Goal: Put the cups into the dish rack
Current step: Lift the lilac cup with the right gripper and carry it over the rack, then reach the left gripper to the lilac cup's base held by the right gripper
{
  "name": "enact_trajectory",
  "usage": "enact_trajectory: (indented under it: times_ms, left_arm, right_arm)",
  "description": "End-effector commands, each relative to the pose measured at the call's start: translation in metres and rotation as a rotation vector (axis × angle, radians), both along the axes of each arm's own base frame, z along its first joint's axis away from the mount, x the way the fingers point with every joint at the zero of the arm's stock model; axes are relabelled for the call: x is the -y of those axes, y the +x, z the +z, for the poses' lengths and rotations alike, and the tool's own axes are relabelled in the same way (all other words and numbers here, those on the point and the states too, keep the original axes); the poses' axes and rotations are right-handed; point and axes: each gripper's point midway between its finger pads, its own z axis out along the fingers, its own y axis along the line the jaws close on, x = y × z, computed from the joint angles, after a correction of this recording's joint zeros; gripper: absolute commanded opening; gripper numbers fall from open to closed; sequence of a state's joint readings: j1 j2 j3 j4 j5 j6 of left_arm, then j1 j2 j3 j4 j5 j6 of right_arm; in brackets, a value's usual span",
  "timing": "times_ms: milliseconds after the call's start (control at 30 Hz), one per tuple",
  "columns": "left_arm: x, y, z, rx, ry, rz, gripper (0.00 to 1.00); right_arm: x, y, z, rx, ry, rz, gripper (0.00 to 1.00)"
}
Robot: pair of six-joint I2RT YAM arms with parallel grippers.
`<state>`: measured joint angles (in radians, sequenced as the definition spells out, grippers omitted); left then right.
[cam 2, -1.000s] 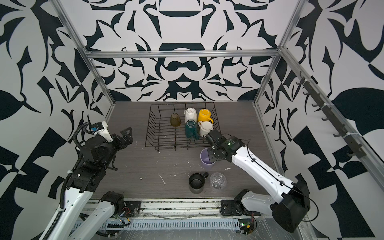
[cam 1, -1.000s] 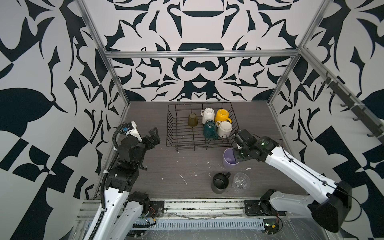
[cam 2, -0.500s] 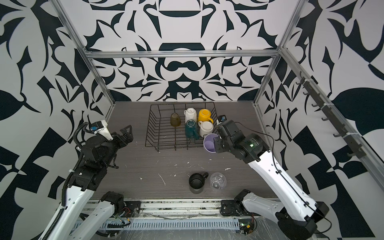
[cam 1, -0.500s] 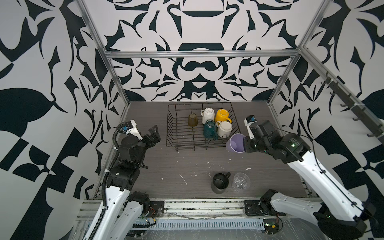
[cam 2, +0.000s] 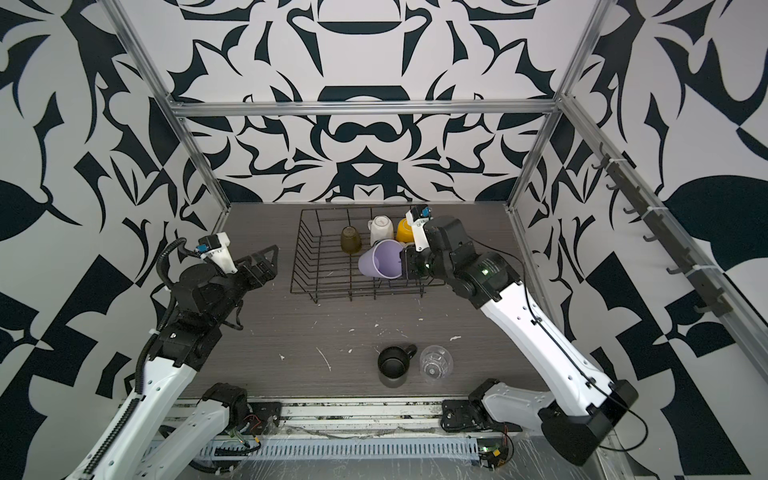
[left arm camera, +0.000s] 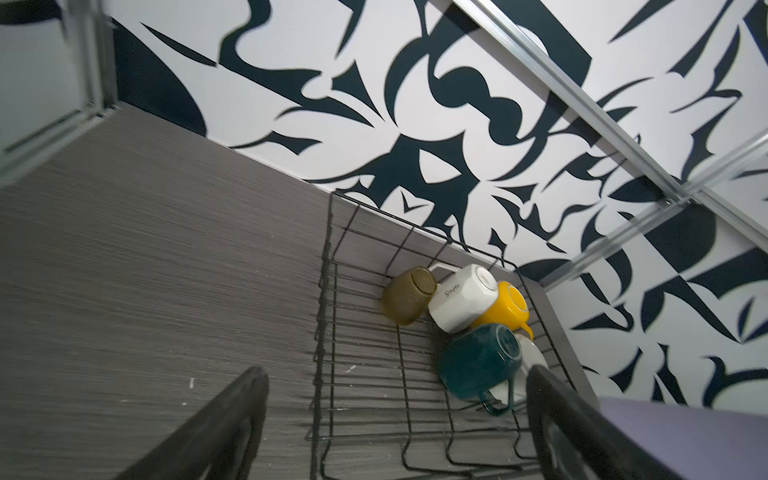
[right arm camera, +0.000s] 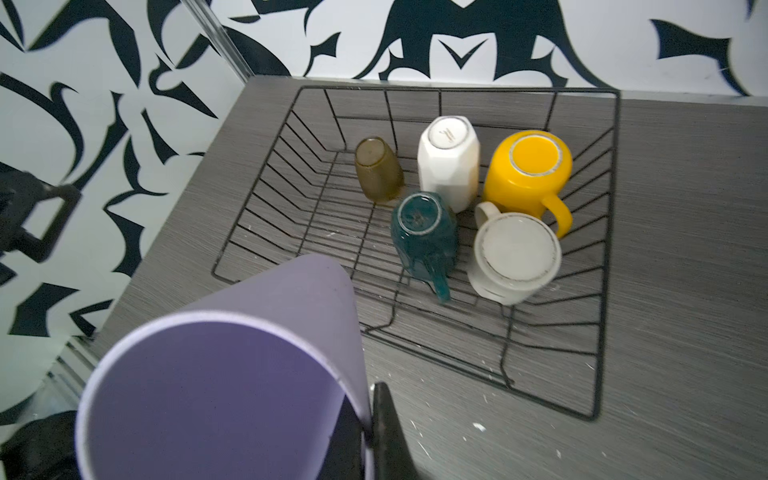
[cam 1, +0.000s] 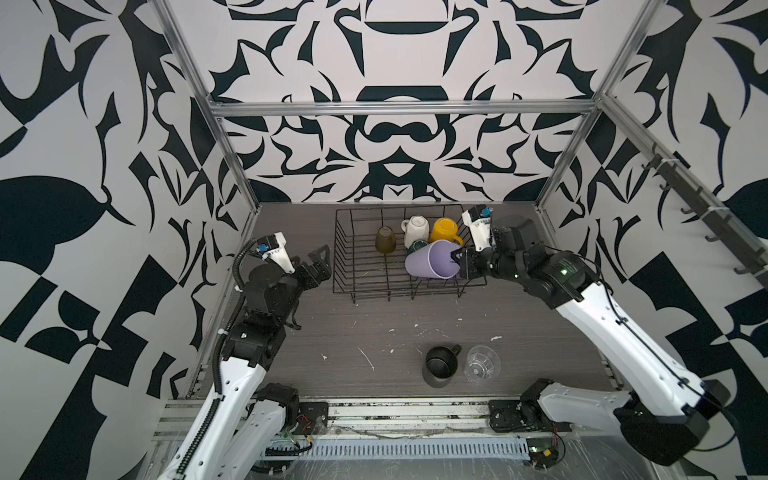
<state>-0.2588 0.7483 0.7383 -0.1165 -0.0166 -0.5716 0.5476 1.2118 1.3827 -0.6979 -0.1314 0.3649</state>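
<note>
Currently the dish rack (cam 1: 345,249) sits far-centre on the table (cam 1: 332,332), with upturned mugs crowding its right half. Right gripper (cam 1: 459,264) is clamped on the rim wall of the lilac tumbler (cam 1: 430,259), which hangs over the rack's near side — long axis tipped sideways, mouth not down yet. Left gripper (cam 1: 320,266) is spread wide and empty, just beside the rack's left wall. Likely next for the right arm: hold the tumbler sideways over the rack, then pass it to the left gripper. Black mug (cam 1: 440,365) and clear glass (cam 1: 481,363) wait on the table — well apart from the rack.
</note>
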Motion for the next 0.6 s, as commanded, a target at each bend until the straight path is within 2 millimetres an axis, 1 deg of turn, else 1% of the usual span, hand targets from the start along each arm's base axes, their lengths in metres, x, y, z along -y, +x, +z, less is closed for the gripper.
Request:
enact_trajectory:
  times_ms: [0, 133, 233, 367, 567]
  left_arm:
    - [0.03, -0.003, 0.031, 0.064, -0.074, -0.179, 0.99]
    - [0.048, -0.002, 0.037, 0.07, -0.133, -0.289, 0.99]
    - [0.061, -0.003, 0.042, 0.084, -0.181, -0.384, 0.99]
    - [0.077, -0.001, 0.045, 0.09, -0.25, -0.504, 0.99]
    - [0.099, -0.004, 0.059, 0.131, -0.349, -0.688, 1.0]
  right_arm:
    - [-0.016, 0.019, 0.056, 0.105, 0.238, 0.072, 0.0]
    - [-0.007, 0.038, 0.058, 0.079, 0.37, 0.088, 0.0]
    - [-0.006, 0.044, 0.058, 0.065, 0.441, 0.12, 0.0]
    - [-0.006, 0.047, 0.058, 0.056, 0.483, 0.155, 0.0]
    - [-0.014, 0.041, 0.057, 0.044, 0.513, 0.216, 0.0]
